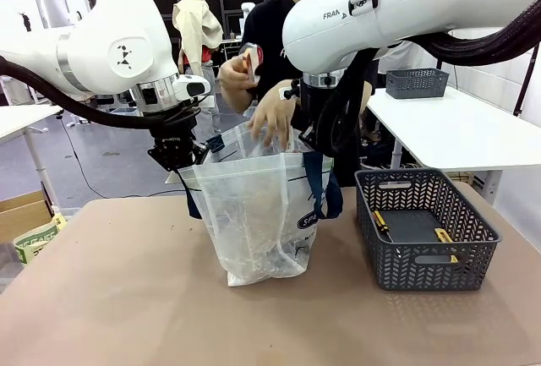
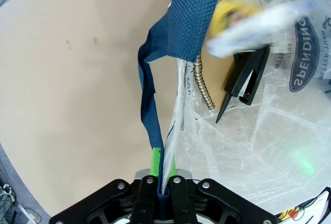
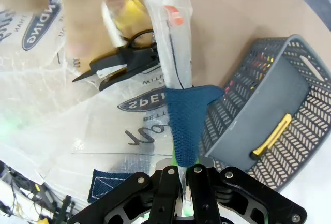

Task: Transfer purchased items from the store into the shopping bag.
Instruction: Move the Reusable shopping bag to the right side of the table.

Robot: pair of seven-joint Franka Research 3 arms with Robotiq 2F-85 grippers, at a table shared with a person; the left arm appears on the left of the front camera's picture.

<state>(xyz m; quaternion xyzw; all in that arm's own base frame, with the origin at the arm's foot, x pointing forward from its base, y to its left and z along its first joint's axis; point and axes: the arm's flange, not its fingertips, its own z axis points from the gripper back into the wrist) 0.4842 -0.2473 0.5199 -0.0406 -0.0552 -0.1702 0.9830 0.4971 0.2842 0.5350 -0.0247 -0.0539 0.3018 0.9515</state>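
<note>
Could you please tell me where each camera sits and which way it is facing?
Front: fixed between the arms, facing the person across the table; both arms, bag, a hand.
Left wrist: looks down the left gripper, shut on the bag's edge.
Right wrist: looks down the right gripper, shut on its other edge; basket beside.
Shared: both wrist views show the bag's logo.

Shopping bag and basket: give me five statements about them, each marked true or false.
The left pincer is shut on the edge of the shopping bag. True.
The right pincer hangs open. False: it is shut on the bag's navy strap.
The basket is empty. False: yellow sticks lie in it.
The person's hand is at the bag's mouth. True.
The basket stands on the robot's right of the bag. True.
</note>
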